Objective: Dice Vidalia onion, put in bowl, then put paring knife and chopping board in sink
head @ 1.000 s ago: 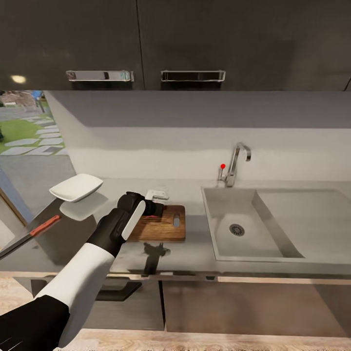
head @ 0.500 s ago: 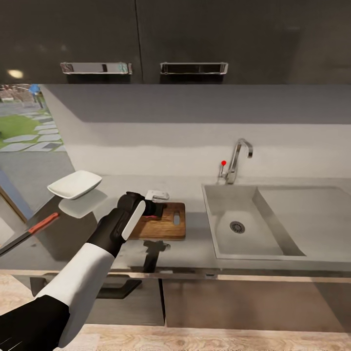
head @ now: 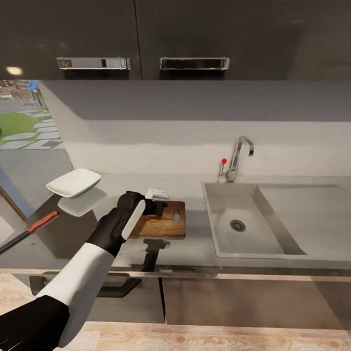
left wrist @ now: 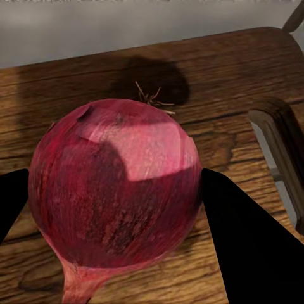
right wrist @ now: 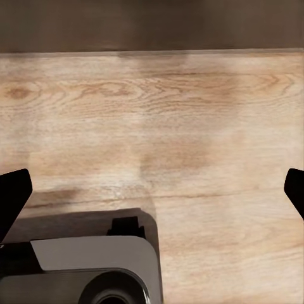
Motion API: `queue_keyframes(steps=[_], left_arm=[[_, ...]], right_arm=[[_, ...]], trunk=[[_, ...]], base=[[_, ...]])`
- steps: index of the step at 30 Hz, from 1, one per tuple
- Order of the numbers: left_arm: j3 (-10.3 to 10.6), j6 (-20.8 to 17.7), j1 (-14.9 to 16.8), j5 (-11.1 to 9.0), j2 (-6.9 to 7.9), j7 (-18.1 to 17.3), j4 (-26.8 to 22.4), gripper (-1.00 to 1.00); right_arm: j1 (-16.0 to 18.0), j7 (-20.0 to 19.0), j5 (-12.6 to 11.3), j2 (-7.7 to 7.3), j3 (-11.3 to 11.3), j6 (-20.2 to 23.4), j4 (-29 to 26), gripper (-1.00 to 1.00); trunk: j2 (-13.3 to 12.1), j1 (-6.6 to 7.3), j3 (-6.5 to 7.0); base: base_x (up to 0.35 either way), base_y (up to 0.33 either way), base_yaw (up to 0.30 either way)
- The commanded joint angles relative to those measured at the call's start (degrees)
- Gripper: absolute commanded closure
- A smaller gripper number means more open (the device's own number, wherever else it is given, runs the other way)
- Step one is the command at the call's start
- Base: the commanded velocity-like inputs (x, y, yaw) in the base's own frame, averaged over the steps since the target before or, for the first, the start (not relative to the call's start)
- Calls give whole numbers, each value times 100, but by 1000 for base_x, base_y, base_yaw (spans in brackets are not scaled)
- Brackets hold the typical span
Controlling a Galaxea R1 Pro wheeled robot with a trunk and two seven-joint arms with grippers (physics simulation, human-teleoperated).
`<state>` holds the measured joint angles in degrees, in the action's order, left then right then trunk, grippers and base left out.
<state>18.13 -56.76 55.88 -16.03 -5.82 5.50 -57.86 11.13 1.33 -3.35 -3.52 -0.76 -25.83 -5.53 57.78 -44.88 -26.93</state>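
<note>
The Vidalia onion [left wrist: 114, 187] is sitting over the chopping board [head: 163, 225], pinched between the dark fingers [left wrist: 244, 237] of the left gripper [head: 157, 201]. The right gripper [right wrist: 152, 190] is hanging above the plank floor [right wrist: 190, 114], its fingertips spread wide apart.

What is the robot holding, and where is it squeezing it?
The left gripper holds the Vidalia onion by its round sides, over the chopping board. The right gripper holds nothing.

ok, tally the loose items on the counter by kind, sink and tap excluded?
onion: 1
chopping board: 1
knife: 1
white bowl: 1
total: 4
</note>
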Motion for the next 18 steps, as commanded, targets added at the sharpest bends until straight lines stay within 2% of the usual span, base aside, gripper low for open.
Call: queue_keyframes(steps=[1, 7, 18], left_arm=[[8, -17, 2, -61, 2, 48, 59, 100], [7, -19, 2, -64, 2, 48, 37, 100], [7, -20, 2, -63, 2, 48, 36, 100]], right_arm=[[3, -10, -34, 0, -3, -20, 6, -100], [3, -10, -34, 0, -7, -20, 5, -100], [3, -17, -27, -19, -3, -26, 0, -100]], trunk=[[3, -1, -7], [3, -1, -7], [3, -1, -7]], base=[[-66, 0, 0], [-163, 0, 0], [-13, 0, 0]])
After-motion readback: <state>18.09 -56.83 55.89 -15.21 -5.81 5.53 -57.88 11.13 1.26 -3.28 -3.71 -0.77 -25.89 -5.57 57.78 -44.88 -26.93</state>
